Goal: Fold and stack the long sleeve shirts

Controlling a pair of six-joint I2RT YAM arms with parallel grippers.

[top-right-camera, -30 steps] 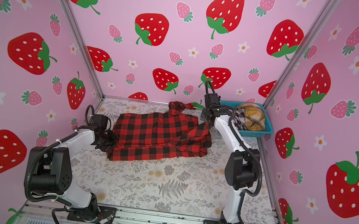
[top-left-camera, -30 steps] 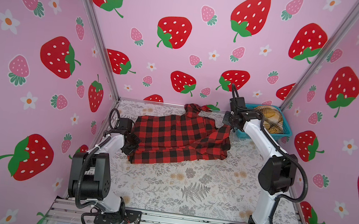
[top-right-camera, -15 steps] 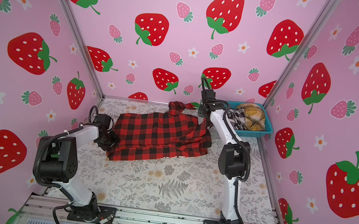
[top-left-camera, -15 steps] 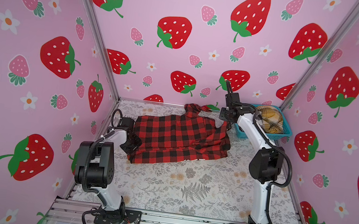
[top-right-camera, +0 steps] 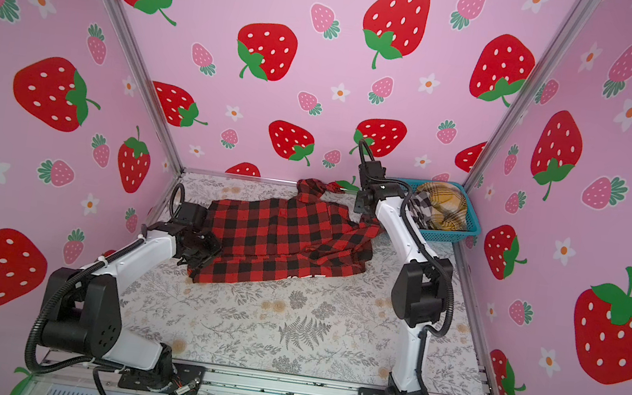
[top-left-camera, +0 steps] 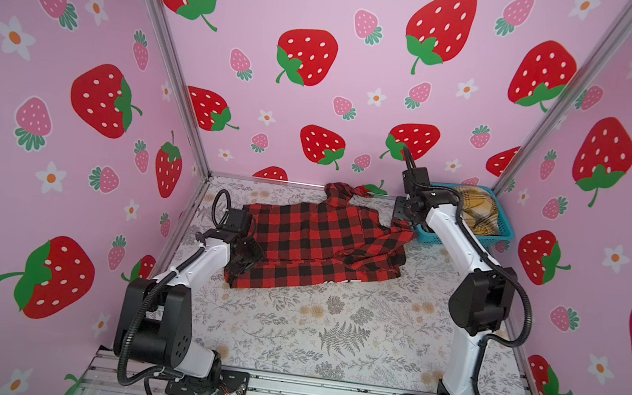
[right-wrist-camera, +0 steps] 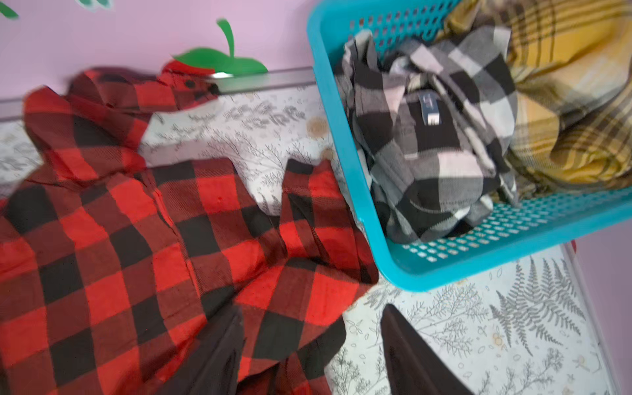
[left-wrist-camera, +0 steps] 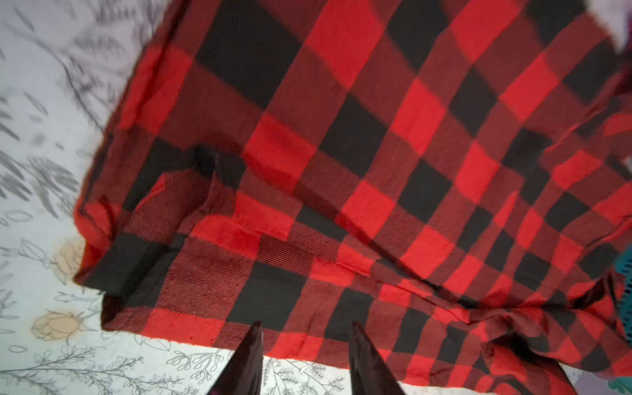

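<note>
Lying where: the red-and-black shirt (top-left-camera: 320, 241) is spread flat on the floral table (top-left-camera: 329, 326), toward the back, well away from the near edge.
Long axis: it runs crosswise, from the left arm's side to the right arm's, tilting slightly toward the far right corner. One sleeve strays off to the back wall.
Left side: the left gripper (top-left-camera: 239, 265) hangs at the shirt's near-left corner. Its wrist view shows the fingers narrowly apart with nothing between them and the hem just past the tips.
Right side: the right gripper (right-wrist-camera: 311, 325) sits at the opposite end, beside the turquoise basket (top-left-camera: 488, 240). Its jaws are wider and empty, one finger over plaid and one over bare table.
Waiting: the black-and-white shirt (right-wrist-camera: 427, 143) and the mustard shirt (top-left-camera: 476, 208) lie crumpled in that basket, whose wall seems to touch the red shirt's corner.
Nearer arm: each end has its own arm right at it, and the stray sleeve is closer to the right one.
Changed: a second ago both grippers were pinched shut at these same ends. Now both have let go, and the shirt lies much as it did.
My read: the spreading looks finished and no fold has been made yet. The next grasp probably pulls a sleeve or edge across the short way.
</note>
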